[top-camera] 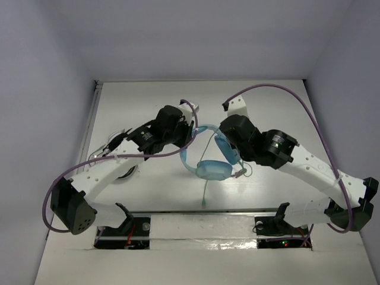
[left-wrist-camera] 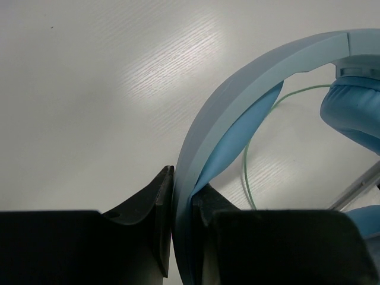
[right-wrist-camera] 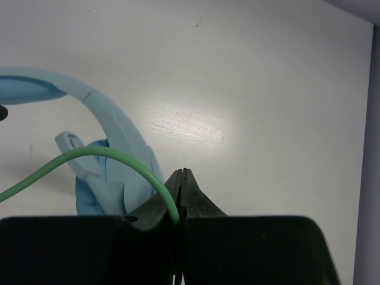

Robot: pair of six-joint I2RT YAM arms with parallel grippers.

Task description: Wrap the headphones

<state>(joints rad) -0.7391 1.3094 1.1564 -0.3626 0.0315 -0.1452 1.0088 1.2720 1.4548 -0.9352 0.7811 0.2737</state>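
The headphones are near the middle of the table, between the two arms, with one ear cup turned toward the near edge and their thin green cable trailing toward that edge. The left gripper is clamped edge-on across the wide headband at the headset's left side. The right gripper, just right of the headband, has its jaws pressed together with the cable pinched between them.
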